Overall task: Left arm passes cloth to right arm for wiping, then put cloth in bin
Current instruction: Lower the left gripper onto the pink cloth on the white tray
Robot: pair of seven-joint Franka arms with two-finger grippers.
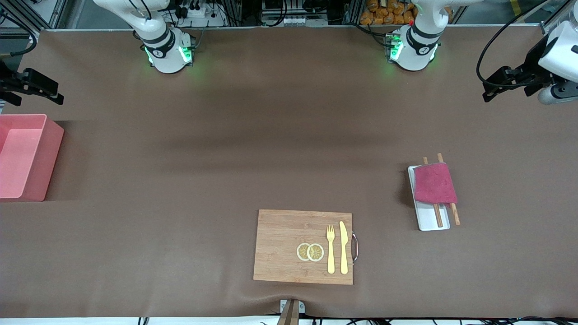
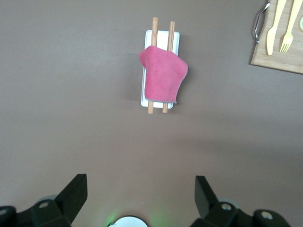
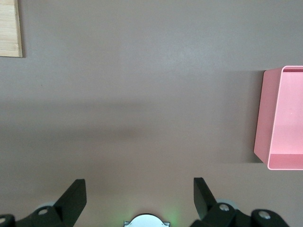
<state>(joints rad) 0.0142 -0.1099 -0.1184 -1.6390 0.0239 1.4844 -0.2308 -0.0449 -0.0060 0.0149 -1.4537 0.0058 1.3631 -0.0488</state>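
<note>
cloth [image 1: 435,183]: draped over two wooden sticks [image 1: 437,215] on white tray [image 1: 429,220], toward left arm's end
bin [image 1: 31,180]: at right arm's end of table
left gripper [image 2: 140,190]: wide open, empty, high over bare table
right gripper [image 3: 139,190]: wide open, empty, above table near bin

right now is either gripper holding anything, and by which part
Nothing is held. The left gripper and right gripper are both open and empty. The cloth lies draped over the chopsticks on the white tray.
</note>
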